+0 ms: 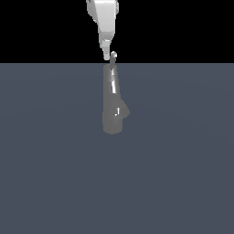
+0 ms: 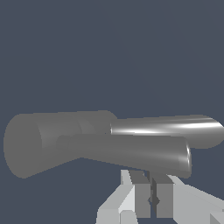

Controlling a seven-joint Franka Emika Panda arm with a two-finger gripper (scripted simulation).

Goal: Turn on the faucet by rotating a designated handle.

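The faucet (image 1: 113,103) is a grey metallic cylinder standing on the floor, widening to a rounded base with a small side bulge. Its thin handle (image 1: 113,56) sticks out at the narrow top end. My white gripper (image 1: 108,55) comes down from above and its tip sits right beside the handle, on the exterior view's left of it. In the wrist view the faucet (image 2: 30,142) stretches across the picture, with a duller rod, apparently the handle (image 2: 131,153), just beyond my fingers (image 2: 142,197). The gripper (image 2: 153,199) is shut, with only a thin slit between the fingers.
A flat blue-grey floor (image 1: 183,173) surrounds the faucet on all sides. Above its far edge the background is black. The white arm (image 1: 104,18) descends from the top of the exterior view.
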